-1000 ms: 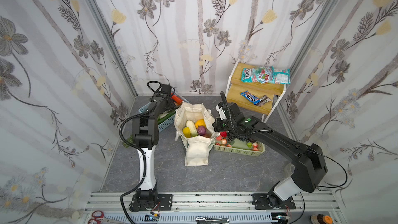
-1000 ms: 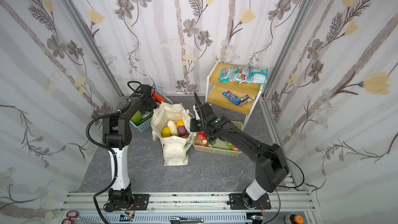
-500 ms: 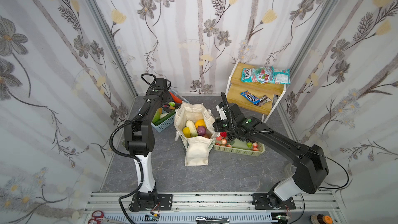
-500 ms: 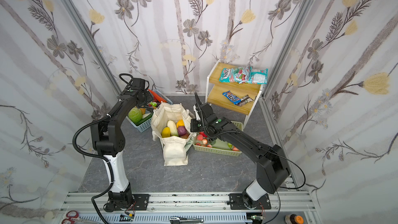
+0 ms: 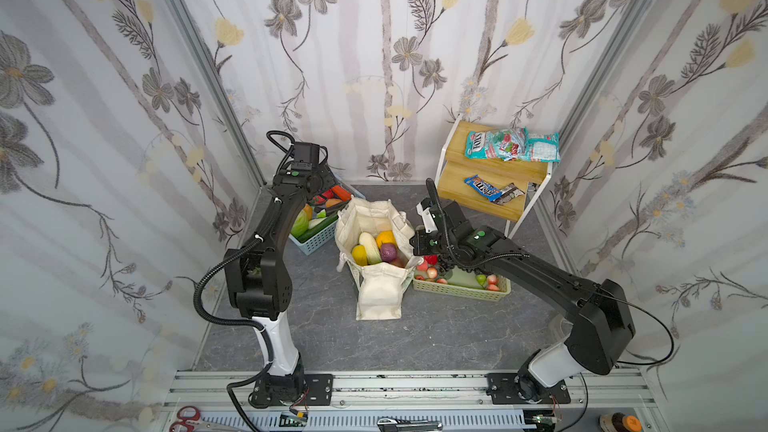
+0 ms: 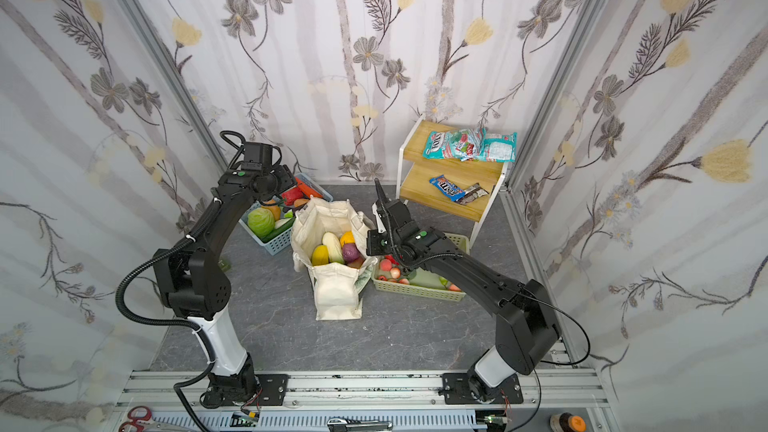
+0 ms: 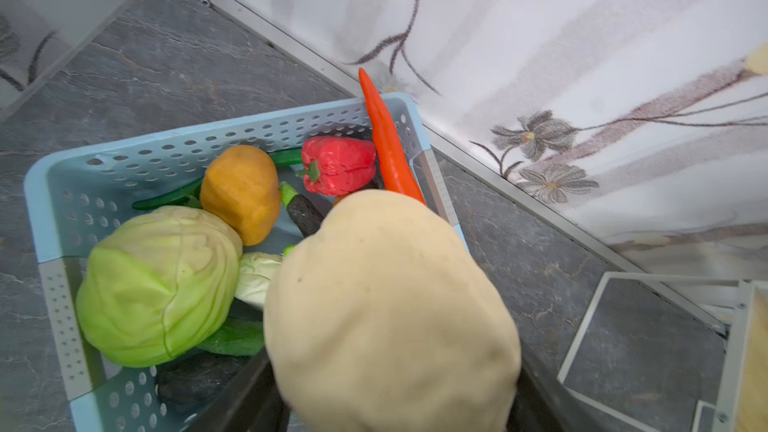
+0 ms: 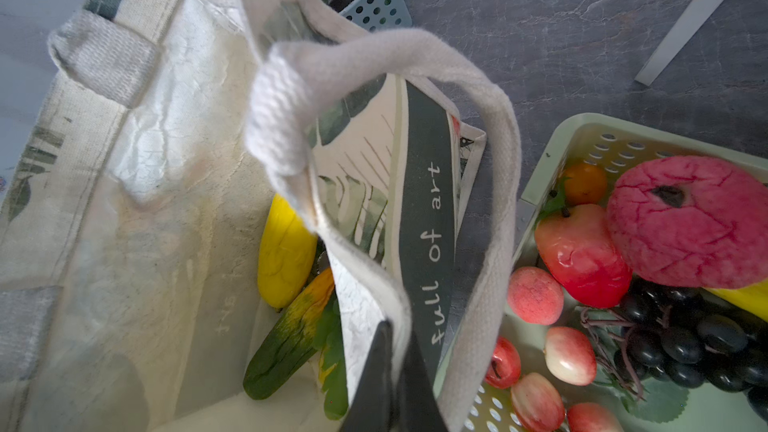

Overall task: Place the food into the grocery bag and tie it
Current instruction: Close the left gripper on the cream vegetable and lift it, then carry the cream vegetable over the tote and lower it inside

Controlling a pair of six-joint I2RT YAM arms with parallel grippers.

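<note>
Loading step. Left gripper (image 5: 322,184) clamped wide round potato (image 7: 390,305), above blue basket (image 7: 124,151). Right gripper (image 8: 392,359) pinched shut on bag (image 5: 380,297) rim, bag between baskets. Next: swing potato over the mouth, release.

left gripper (image 7: 388,367) mostly behind pale lump (image 7: 390,292), right gripper (image 8: 395,334) edge-cropped
</note>
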